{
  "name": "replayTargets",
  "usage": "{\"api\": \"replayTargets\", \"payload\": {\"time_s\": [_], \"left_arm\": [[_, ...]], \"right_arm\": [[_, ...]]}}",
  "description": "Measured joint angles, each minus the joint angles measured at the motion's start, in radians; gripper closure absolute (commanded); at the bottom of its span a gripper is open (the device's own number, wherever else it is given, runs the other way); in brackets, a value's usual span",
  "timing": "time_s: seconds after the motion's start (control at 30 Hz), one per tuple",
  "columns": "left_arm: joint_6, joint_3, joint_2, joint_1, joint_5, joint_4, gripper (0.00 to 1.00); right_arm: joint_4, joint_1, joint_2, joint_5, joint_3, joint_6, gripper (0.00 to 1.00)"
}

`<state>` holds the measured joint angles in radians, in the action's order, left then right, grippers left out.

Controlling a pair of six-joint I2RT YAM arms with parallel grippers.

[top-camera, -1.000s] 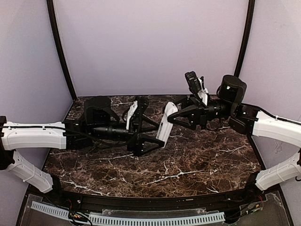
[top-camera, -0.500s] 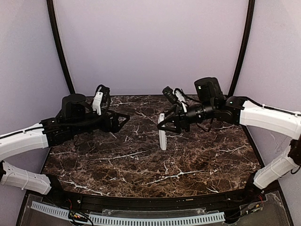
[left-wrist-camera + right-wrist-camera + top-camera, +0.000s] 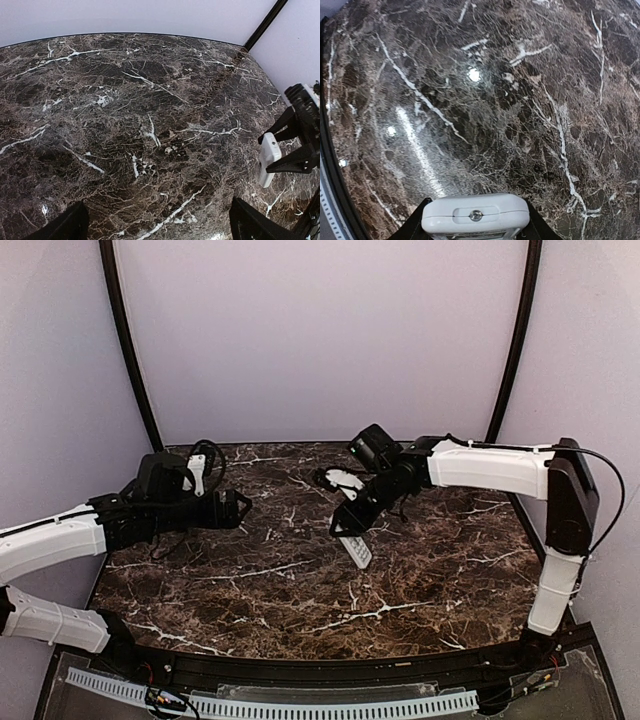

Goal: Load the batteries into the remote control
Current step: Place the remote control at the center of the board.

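The white remote control (image 3: 355,546) is held by its upper part in my right gripper (image 3: 350,523), tilted, with its lower end at or just above the marble table (image 3: 300,610). In the right wrist view its rounded white end with a small lens (image 3: 475,215) sits between my black fingers (image 3: 415,225), gripper (image 3: 475,222). The left wrist view shows it at the far right (image 3: 269,156). My left gripper (image 3: 238,508) is open and empty at the table's left, its fingertips (image 3: 70,227) spread wide, gripper (image 3: 160,227). No batteries are in view.
Lilac walls close the back and sides, with black posts at the back corners (image 3: 128,350) (image 3: 515,340). A white slotted strip (image 3: 300,705) runs along the near edge below the table.
My left gripper has drawn back to the left, away from the remote. My right gripper has swung the remote down and towards the table's middle, now tilted low.
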<state>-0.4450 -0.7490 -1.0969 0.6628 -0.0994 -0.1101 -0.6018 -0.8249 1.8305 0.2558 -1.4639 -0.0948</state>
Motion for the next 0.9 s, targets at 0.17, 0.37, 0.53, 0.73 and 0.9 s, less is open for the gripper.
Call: {"api": "replayTargets", "payload": {"time_s": [0.17,0.37,0.53,0.73,0.9], "left_arm": [[-0.002,0.01,0.0,-0.004,0.0,0.003,0.02],[-0.001,0.059,0.0,-0.005,0.003,0.014,0.02],[0.0,0.085,0.0,-0.005,0.003,0.021,0.01],[0.007,0.085,0.0,-0.005,-0.018,0.026,0.01],[0.015,0.085,0.0,-0.006,-0.023,0.026,0.01]], "right_arm": [[-0.086,0.0,0.127,-0.082,-0.077,-0.006,0.75],[-0.139,-0.002,0.212,-0.121,-0.161,-0.015,0.73],[-0.174,-0.01,0.281,-0.149,-0.257,-0.021,0.71],[-0.216,-0.014,0.357,-0.164,-0.351,-0.023,0.68],[-0.225,-0.014,0.4,-0.164,-0.391,-0.023,0.64]]}}
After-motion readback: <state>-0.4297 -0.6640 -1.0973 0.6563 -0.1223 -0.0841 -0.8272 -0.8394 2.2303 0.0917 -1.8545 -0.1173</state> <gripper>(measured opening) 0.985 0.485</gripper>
